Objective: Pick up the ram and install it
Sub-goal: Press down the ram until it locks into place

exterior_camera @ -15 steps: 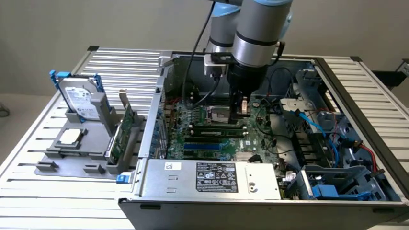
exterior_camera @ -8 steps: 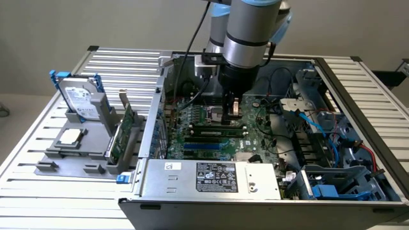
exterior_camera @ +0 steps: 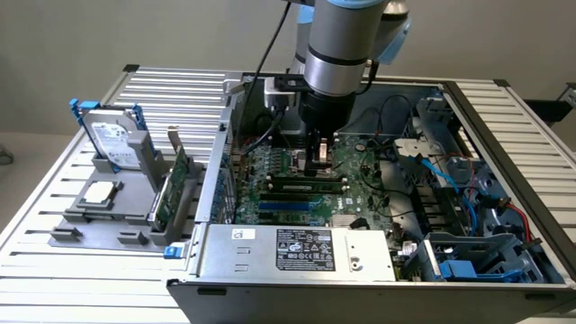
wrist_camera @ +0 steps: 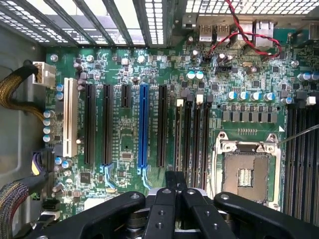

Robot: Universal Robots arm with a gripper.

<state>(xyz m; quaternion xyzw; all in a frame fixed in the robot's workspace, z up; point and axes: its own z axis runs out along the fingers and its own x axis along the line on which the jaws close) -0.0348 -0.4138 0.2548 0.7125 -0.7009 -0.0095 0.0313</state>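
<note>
You have the gripper [exterior_camera: 322, 160] down inside the open computer case [exterior_camera: 504, 223], fingers closed together over the motherboard [wrist_camera: 129, 129]. The ram [exterior_camera: 304, 182] lies at the gripper's six o'clock in the exterior view, seated in a memory slot, long axis running nine to three. The power supply [exterior_camera: 297, 250] label is too small to read.

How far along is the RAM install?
Done: the ram appears to stand among the memory slots on the motherboard. In hand: the gripper, shut, sits right at the ram's top edge. Left: seating unconfirmed; I cannot tell whether the slot latches are closed.
</note>
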